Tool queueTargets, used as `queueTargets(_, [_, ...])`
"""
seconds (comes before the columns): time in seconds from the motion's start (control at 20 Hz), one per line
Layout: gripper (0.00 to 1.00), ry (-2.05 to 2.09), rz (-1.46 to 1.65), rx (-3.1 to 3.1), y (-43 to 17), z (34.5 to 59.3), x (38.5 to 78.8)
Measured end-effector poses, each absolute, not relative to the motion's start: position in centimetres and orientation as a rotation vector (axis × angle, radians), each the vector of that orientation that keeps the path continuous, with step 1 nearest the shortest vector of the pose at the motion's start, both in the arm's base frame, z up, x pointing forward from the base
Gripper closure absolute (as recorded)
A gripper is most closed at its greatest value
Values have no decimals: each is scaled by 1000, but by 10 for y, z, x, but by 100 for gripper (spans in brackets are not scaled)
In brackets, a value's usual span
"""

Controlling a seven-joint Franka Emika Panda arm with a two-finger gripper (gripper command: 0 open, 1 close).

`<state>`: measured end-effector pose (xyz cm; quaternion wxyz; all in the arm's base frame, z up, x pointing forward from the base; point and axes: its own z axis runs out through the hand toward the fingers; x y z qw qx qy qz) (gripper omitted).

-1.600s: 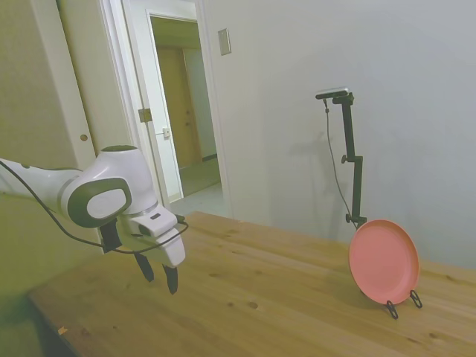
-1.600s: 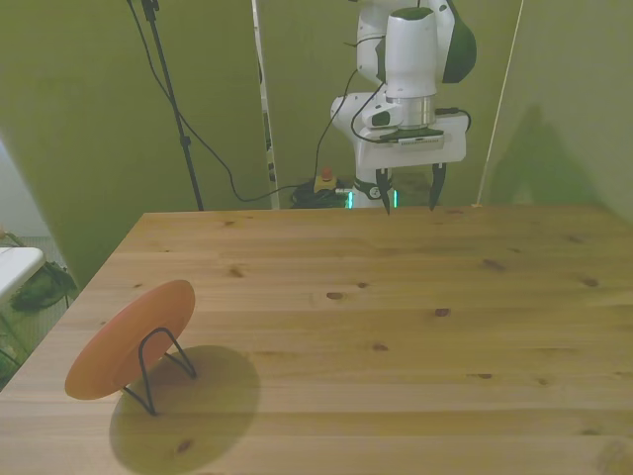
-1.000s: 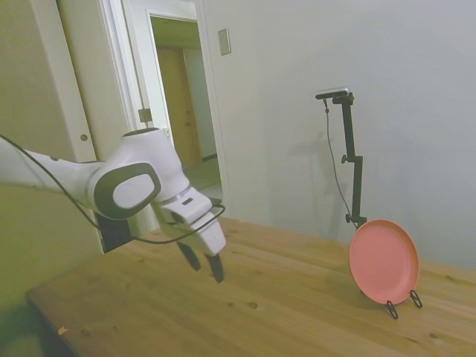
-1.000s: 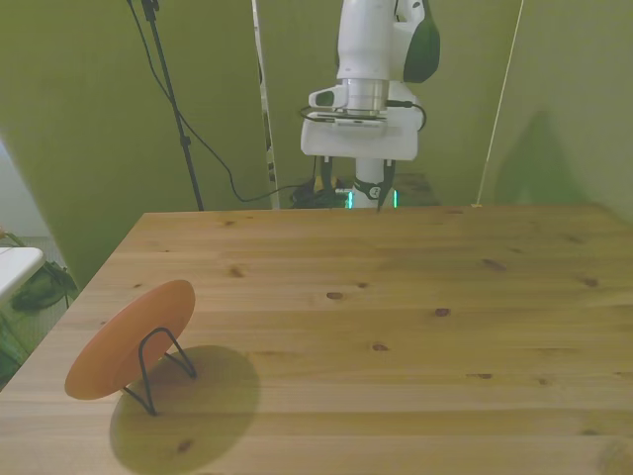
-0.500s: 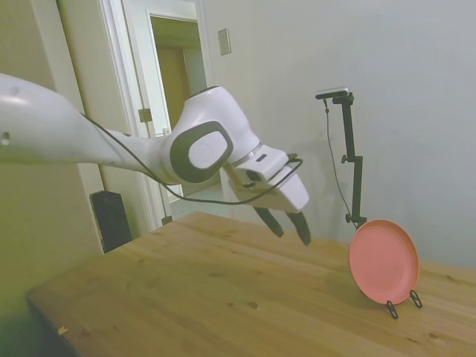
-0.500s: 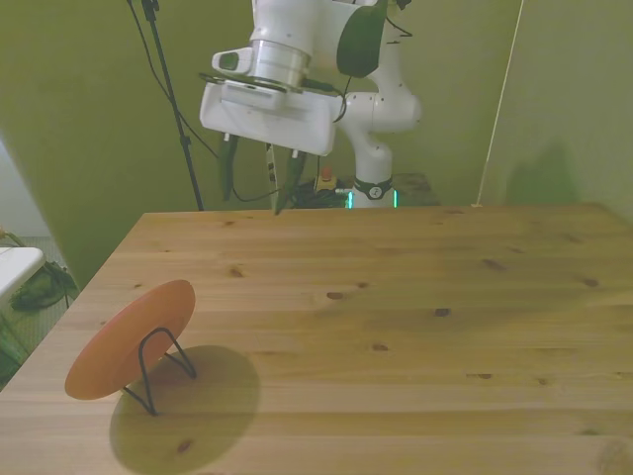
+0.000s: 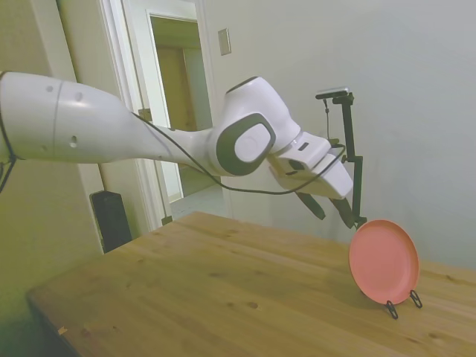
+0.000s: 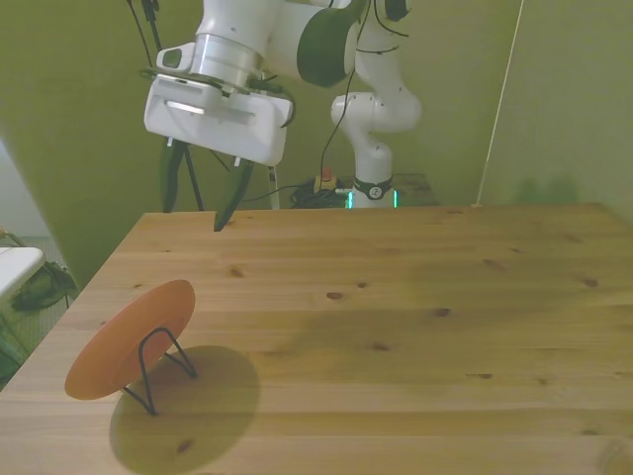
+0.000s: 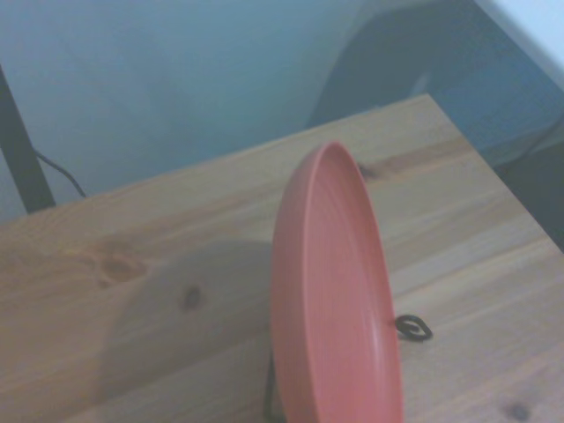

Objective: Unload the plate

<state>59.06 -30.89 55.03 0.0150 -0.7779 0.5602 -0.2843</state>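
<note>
The claw (image 8: 194, 207), fingers spread and empty, is held in the air above the table (image 8: 415, 336), short of the plate (image 7: 384, 262). The salmon-pink plate is propped nearly upright on a black wire stand (image 8: 158, 368) near the table's corner at the front view's left. No writing can be read.

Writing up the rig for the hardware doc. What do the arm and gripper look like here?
The arm is glossy white with rounded links and a dark grey oval cap at the wrist joint. A thin black cable loops along it to the gripper, which has a boxy white body and two slim dark fingers. A second white segment rises from the base, where a green light glows. No markings are legible.
</note>
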Motion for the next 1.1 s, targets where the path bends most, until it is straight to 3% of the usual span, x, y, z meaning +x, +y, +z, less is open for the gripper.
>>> queueTargets(0.4, [0, 1539, -734, -2374, -383, 543, 560])
queueTargets(1.1, [0, 1324, -695, -2395, -370, 498, 623])
